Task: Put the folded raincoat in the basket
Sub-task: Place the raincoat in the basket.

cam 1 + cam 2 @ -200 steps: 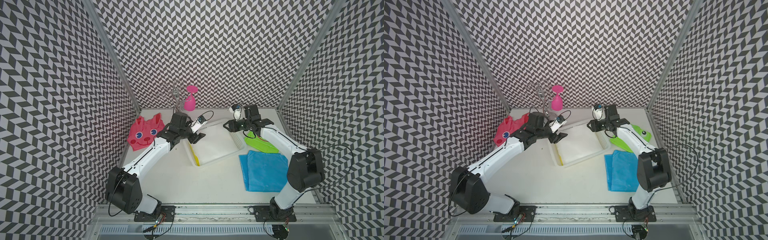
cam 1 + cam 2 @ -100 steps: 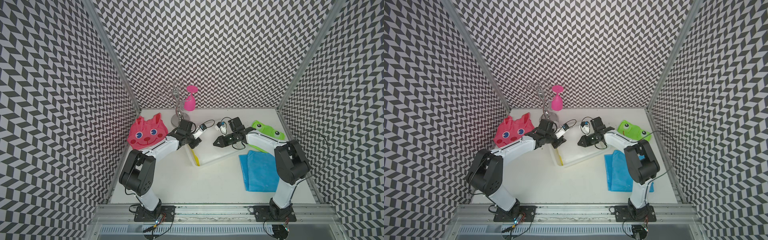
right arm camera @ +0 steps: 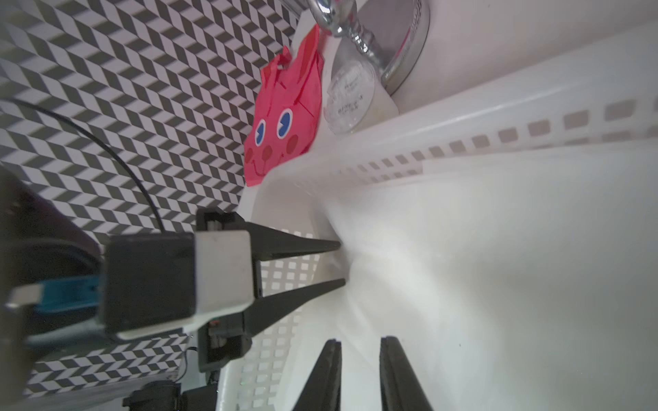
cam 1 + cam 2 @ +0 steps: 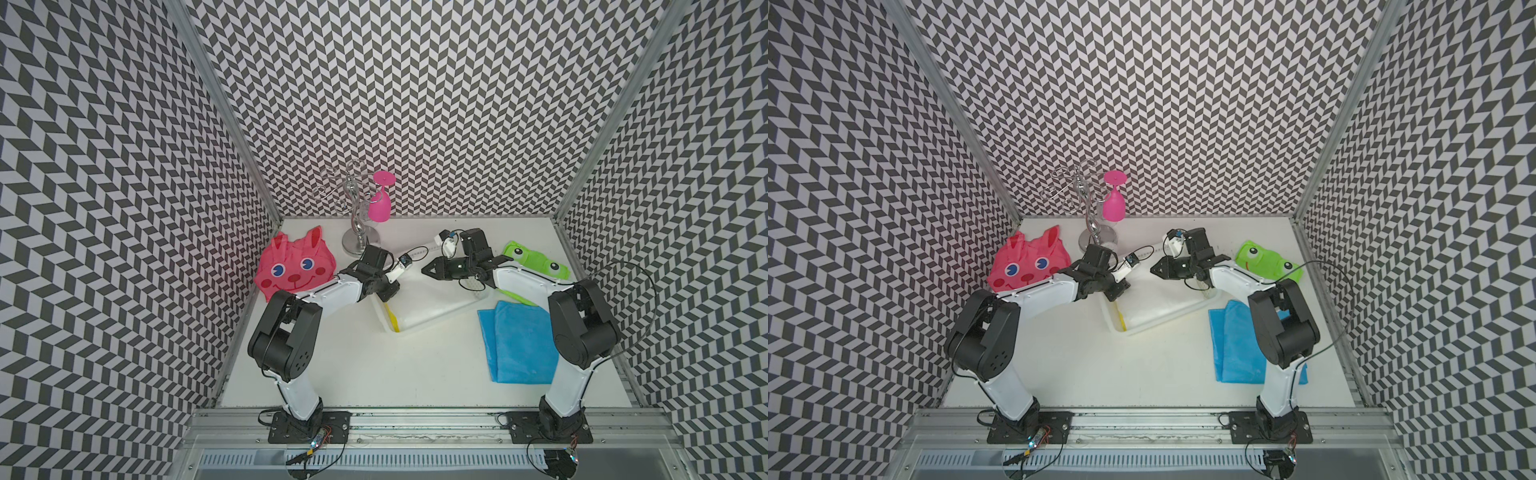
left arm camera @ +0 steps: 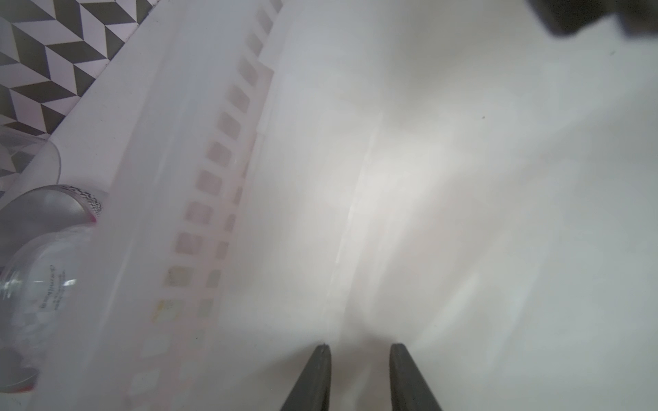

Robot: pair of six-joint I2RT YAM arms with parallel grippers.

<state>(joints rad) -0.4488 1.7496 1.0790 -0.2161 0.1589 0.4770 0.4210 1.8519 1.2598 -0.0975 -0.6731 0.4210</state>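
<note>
Nearest, the white surface (image 4: 395,374) carries a blue folded sheet (image 4: 515,340) on the right side, partly under the right arm

Mid-surface: the basket (image 4: 436,319) stands skewed to the front edge, just beside the blue sheet. The folded raincoat (image 4: 428,295), pale and translucent with a yellow edge (image 4: 390,318), lies flat inside the basket and covers its floor in both top views

Left tool (image 3: 341,263): reaches into the basket at its left end, jaws a narrow gap apart, tips against the pale raincoat. Whether they clamp it cannot be told

Right tool (image 3: 359,340): reaches in from the opposite end and points toward the left tool, jaws likewise a narrow gap apart over the raincoat. Grip cannot be told

Further back: a green frog-faced piece (image 4: 536,264) lies behind the right arm, and a pink rabbit-faced piece (image 4: 295,270) sits against the left wall. A clear glass (image 3: 349,103) stands just beside the basket's far rim

Rear wall: a chrome stand (image 4: 359,232) holds a pink goblet (image 4: 380,203) hanging upside down
</note>
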